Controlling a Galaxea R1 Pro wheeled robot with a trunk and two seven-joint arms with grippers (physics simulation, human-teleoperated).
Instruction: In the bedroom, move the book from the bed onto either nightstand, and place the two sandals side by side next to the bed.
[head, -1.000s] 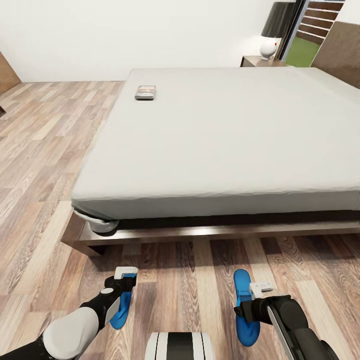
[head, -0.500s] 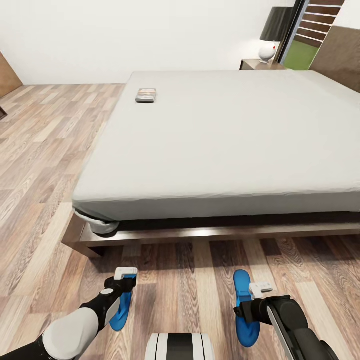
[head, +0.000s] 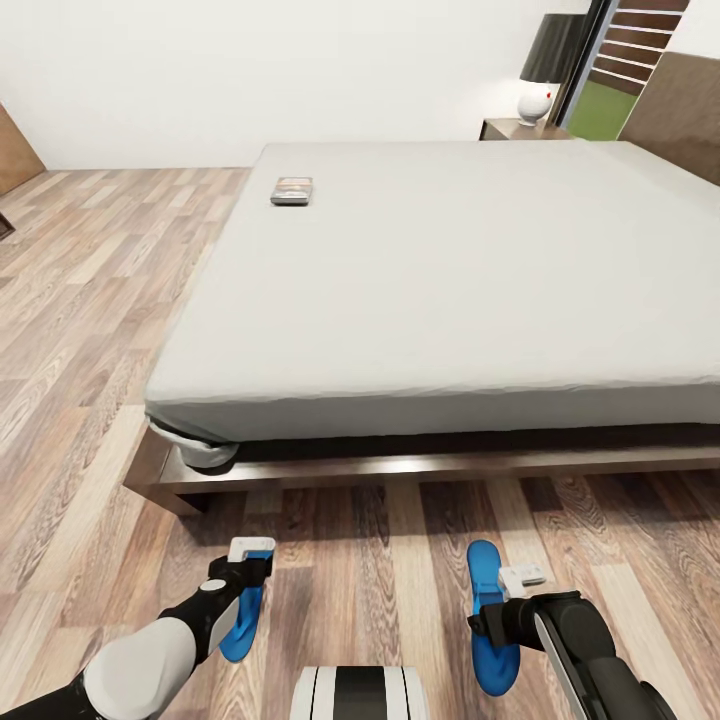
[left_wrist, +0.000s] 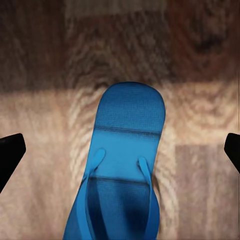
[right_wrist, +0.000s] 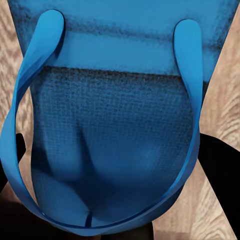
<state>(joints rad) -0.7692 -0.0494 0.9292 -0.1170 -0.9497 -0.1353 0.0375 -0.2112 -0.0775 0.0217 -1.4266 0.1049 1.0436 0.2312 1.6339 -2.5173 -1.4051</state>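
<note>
The book (head: 291, 190) lies near the left edge of the bed (head: 450, 290), towards its far end. A nightstand (head: 517, 128) stands beyond the far corner. Two blue sandals are on the floor in front of the bed. My left gripper (head: 243, 592) hangs open above the left sandal (head: 240, 625), its fingertips (left_wrist: 10, 155) spread wide on either side of the sole (left_wrist: 125, 165). My right gripper (head: 497, 612) is open around the right sandal (head: 489, 622); its dark fingers (right_wrist: 220, 170) stand apart on either side of the sole.
A lamp (head: 545, 70) with a dark shade stands on the nightstand. The bed's dark wooden frame (head: 420, 465) juts out low, just past the sandals. Wood-plank floor (head: 90, 330) stretches along the bed's left side. My base (head: 360, 692) sits between the two arms.
The head camera tilted a little at first, shifting the whole picture. My left arm has since drawn back slightly towards me. The right arm and both sandals have stayed put.
</note>
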